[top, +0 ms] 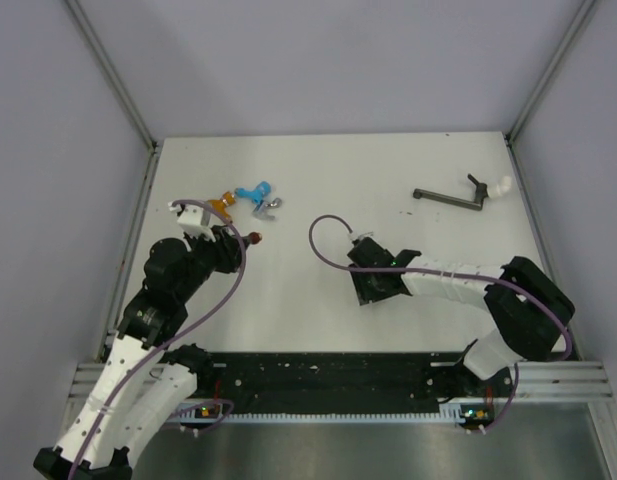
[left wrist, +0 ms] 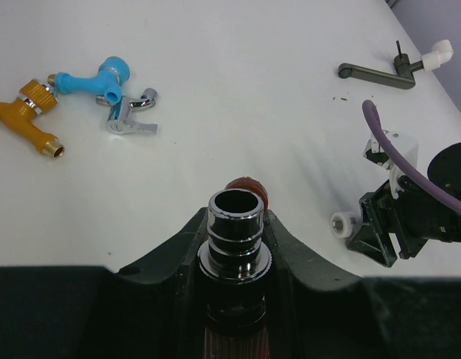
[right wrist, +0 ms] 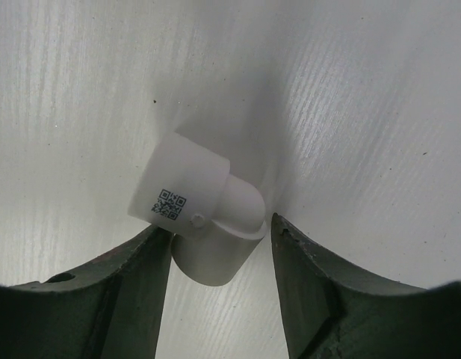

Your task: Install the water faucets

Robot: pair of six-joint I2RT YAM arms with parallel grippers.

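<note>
**A:** What is the left gripper (left wrist: 235, 218) doing?

**B:** It is clamped on the brown tap (left wrist: 234, 247). Its fingers (left wrist: 170, 258) press the tap's neck from both sides. The chrome mouth faces the wrist camera, with the red-brown knob behind it. From above, the knob pokes out of the gripper to the right. It is held clear of the table (top: 318, 165).

**A:** And the right gripper (right wrist: 219, 226)?

**B:** It is part open around a white elbow (right wrist: 200, 213), with one finger (right wrist: 103, 299) on each side. A small square code is printed on the elbow's wider socket. This gripper sits to the right of the brown tap, apart from it.

**A:** Where are the other taps?

**B:** Three lie loose on the table just beyond the brown tap, away from the arm bases. The orange tap (left wrist: 25, 120) is beyond and to the left. The blue tap (left wrist: 92, 78) is straight beyond. The grey tap (left wrist: 131, 120) is beyond and slightly to the right. They lie close together, and I cannot tell whether they touch.

**A:** Anything else?

**B:** Well to the right of the brown tap and a little beyond it, a dark bar (top: 446, 197) lies flat. A white fitting (top: 500, 186) is on its right end.
</note>
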